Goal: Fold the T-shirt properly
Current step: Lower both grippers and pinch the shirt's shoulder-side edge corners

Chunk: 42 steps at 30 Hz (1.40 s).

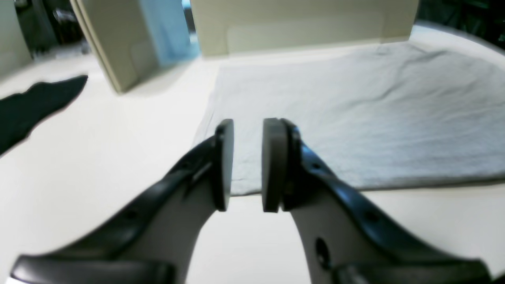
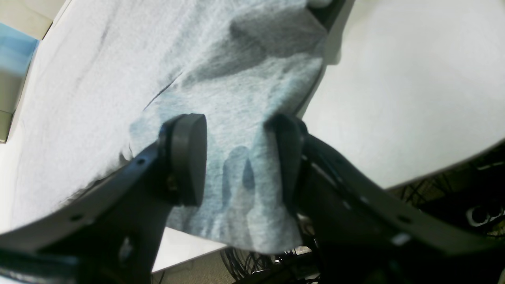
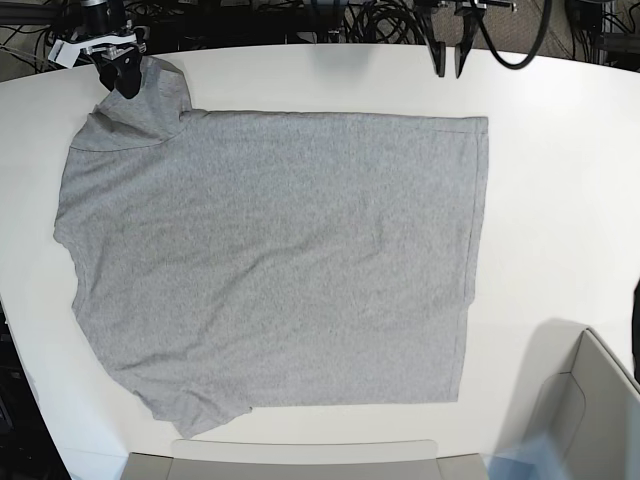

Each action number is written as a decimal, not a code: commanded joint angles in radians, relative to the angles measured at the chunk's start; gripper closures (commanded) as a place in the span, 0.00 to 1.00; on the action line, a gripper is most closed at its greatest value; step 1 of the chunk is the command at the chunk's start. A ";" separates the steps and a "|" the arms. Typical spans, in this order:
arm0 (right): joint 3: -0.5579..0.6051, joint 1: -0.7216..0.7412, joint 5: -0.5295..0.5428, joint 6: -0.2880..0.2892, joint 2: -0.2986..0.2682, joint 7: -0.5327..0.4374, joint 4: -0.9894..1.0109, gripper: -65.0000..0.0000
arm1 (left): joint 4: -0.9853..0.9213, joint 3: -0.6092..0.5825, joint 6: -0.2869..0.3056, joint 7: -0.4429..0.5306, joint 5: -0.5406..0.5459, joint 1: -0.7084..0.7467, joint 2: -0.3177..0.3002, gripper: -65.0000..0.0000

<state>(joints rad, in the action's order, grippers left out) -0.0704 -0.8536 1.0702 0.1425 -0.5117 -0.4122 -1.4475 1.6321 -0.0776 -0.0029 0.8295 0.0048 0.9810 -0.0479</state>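
Observation:
The T-shirt (image 3: 270, 260) lies spread flat on the white table (image 3: 560, 200), plain grey side up. Its upper left sleeve (image 3: 140, 105) is bunched and raised toward my right gripper (image 3: 120, 75) at the table's far left corner. In the right wrist view, the right gripper (image 2: 240, 161) has its jaws partly open, with sleeve cloth (image 2: 236, 118) between them, draped against one finger and hanging past the table edge. My left gripper (image 1: 246, 165) is open and empty, just off the T-shirt's (image 1: 355, 118) corner. In the base view that left gripper (image 3: 450, 60) hangs above the far edge.
A cardboard box (image 3: 300, 462) stands along the near edge and another (image 3: 590, 400) at the near right corner; both show in the left wrist view (image 1: 106, 47) (image 1: 300, 27). A dark cloth (image 1: 35, 102) lies on the table's side. Cables (image 3: 380, 20) run behind the far edge.

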 commanded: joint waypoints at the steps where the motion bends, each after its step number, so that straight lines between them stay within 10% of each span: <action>1: -0.002 -0.017 0.003 -0.019 -0.012 0.034 0.009 0.56 | 0.053 0.000 -0.001 -0.028 0.007 0.020 0.000 0.73; 9: -0.002 -0.017 0.003 -0.014 -0.014 0.032 0.049 0.56 | 0.290 -0.040 0.002 -0.517 0.363 -0.020 -0.114 0.59; 19: -0.002 -0.016 0.003 -0.014 -0.014 0.032 0.057 0.56 | 0.233 -0.027 -0.006 -0.764 0.886 -0.187 -0.340 0.60; 30: -0.002 -0.016 0.003 -0.014 -0.015 0.032 0.057 0.56 | 0.036 0.012 0.037 -0.781 1.013 -0.253 -0.367 0.61; 42: -0.002 -0.019 -0.002 -0.014 -0.015 0.032 0.057 0.56 | -0.102 0.091 0.222 -1.073 1.191 -0.388 -0.361 0.62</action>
<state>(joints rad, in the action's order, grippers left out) -0.0742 -0.8528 1.0668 0.1692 -0.5205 -0.4427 -1.4006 1.5265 0.0113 0.2291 -0.2157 1.2018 0.5819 -0.4038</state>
